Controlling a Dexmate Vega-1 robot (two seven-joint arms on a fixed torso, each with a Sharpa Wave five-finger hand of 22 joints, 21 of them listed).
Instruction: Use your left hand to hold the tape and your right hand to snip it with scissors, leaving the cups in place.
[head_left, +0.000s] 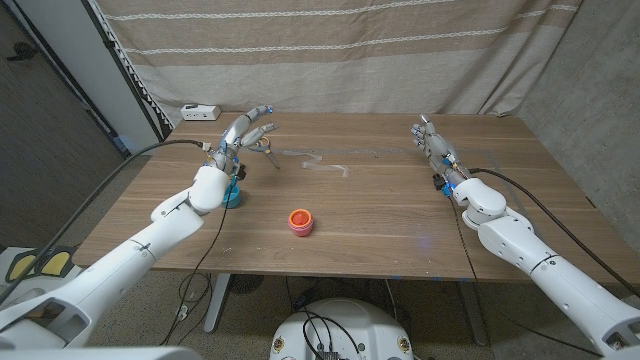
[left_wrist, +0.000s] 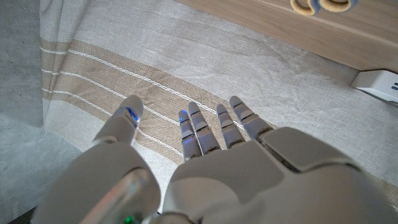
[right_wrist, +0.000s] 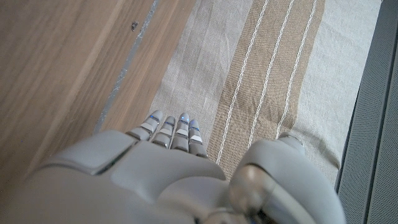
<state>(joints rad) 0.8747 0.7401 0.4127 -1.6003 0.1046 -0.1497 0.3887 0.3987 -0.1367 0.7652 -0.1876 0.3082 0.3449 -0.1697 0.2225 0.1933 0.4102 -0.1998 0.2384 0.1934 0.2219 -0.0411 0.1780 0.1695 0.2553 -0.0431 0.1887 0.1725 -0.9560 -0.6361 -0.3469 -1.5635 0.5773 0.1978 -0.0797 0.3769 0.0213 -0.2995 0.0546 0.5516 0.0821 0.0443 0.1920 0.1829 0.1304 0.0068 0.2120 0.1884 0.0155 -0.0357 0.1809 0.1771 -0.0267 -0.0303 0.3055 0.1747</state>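
Two hands are raised over the counter (head_left: 380, 215), both holding nothing. Left hand (head_left: 245, 129): fingers (left_wrist: 239, 121) extended and slightly apart, thumb set off to one side, reaching toward the striped curtain (head_left: 330, 50) at the counter's far left. Scissors (head_left: 262, 150) lie on the counter just beside these fingers; contact cannot be told. The scissor handles (left_wrist: 322, 5) appear in the left wrist view. Right hand (head_left: 432, 143): fingers (right_wrist: 180, 134) straight and close together, thumb apart, above the counter's far right part.

Tape (head_left: 322, 163) shows as a pale strip on the counter, between the two hands and nearer the far edge. Blue cup (head_left: 233, 193) stands just beside the left wrist, partly hidden by it. Red cup (head_left: 301, 221) stands near the counter's middle, toward the near edge, well apart from both hands. White power strip (head_left: 200, 111) lies at the far left corner.
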